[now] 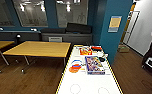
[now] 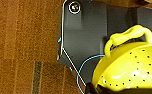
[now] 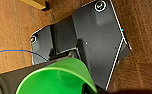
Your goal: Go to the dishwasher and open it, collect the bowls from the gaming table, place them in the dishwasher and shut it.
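Bowls: yellow-green [image 2: 132, 67] at left wrist, green [image 3: 57, 77] at right.

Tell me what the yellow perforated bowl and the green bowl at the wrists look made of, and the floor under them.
Yellow bowl: probably plastic, glossy; highlights on its surface, moulded loop handle, small punched holes. Green bowl: likely plastic too, smooth, evenly bright, thin rim. Floor: wood or wood-look planks, brown grain with board seams; which one is not clear.

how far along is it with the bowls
Collecting looks done: the yellow-green bowl shows close up at the left wrist, the bright green bowl at the right wrist, and the gaming table bears only game boxes. Left: loading the dishwasher and closing it.
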